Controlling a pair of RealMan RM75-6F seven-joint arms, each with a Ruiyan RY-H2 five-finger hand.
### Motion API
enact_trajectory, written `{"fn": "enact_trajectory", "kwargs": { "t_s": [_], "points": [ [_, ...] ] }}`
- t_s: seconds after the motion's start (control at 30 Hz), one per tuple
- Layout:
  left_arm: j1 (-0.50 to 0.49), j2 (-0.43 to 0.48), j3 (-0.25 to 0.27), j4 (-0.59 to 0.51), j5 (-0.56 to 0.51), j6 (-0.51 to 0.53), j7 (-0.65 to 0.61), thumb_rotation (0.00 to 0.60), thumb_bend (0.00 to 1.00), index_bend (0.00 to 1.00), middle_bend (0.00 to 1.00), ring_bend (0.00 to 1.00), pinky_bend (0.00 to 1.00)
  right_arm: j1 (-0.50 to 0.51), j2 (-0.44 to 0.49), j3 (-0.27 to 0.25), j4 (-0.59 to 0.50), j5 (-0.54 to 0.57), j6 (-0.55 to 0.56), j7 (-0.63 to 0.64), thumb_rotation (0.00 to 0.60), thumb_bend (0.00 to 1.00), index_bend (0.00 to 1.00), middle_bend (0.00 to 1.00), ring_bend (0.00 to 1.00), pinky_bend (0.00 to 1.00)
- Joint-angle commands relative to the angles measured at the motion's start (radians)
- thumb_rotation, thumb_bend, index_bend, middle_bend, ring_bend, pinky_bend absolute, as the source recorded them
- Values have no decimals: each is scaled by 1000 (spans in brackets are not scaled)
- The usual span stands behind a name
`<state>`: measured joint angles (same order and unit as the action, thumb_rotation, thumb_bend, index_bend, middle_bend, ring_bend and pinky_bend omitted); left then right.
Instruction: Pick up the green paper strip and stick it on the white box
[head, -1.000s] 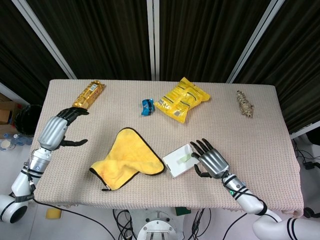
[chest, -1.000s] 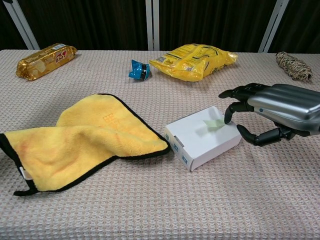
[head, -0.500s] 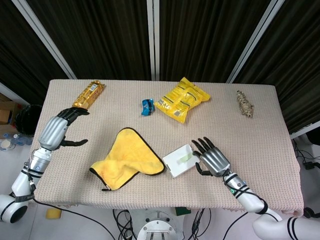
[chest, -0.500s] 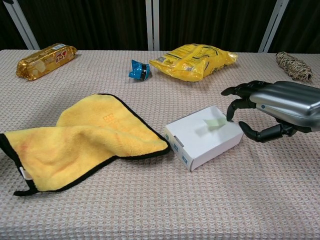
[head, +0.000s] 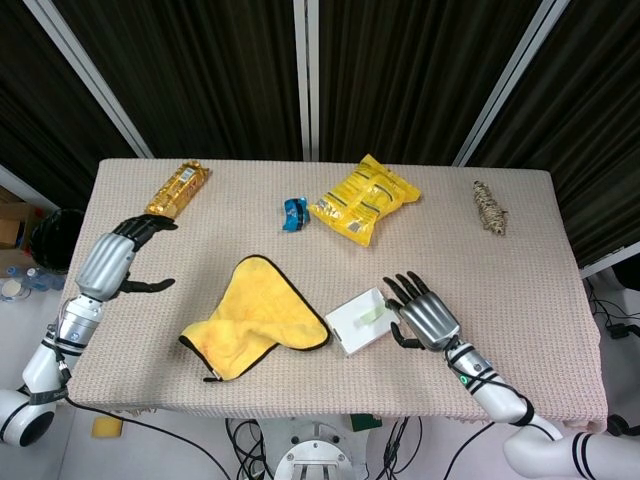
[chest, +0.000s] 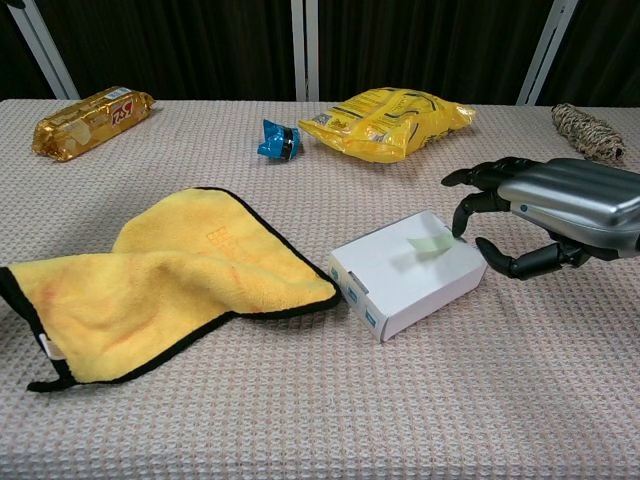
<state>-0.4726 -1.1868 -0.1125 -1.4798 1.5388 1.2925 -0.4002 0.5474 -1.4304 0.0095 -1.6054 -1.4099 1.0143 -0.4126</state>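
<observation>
The white box (head: 358, 320) (chest: 405, 271) lies near the table's front edge, right of the yellow cloth. The green paper strip (head: 371, 314) (chest: 430, 244) sits on the box's top at its right end. My right hand (head: 425, 313) (chest: 545, 215) hovers just right of the box with fingers spread and curved, holding nothing; its fingertips (chest: 462, 228) are close to the strip's end. My left hand (head: 112, 261) is at the table's left edge, fingers apart and empty; the chest view does not show it.
A yellow cloth (head: 250, 320) (chest: 150, 270) lies left of the box, touching its corner. A yellow snack bag (head: 363, 199), a small blue packet (head: 294, 213), a gold biscuit pack (head: 178, 188) and a twine bundle (head: 490, 208) lie along the far side.
My right hand has barely moved; the strip stays on the box. The left hand has not moved.
</observation>
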Motion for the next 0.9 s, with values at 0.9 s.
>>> {"fn": "enact_trajectory", "kwargs": {
  "t_s": [0.9],
  "points": [
    [1, 0, 0, 4, -2, -1, -2, 600, 41, 254, 227, 179, 208, 14, -23, 10, 29, 3, -4, 12, 272, 620, 305, 0, 0, 0]
  ]
}}
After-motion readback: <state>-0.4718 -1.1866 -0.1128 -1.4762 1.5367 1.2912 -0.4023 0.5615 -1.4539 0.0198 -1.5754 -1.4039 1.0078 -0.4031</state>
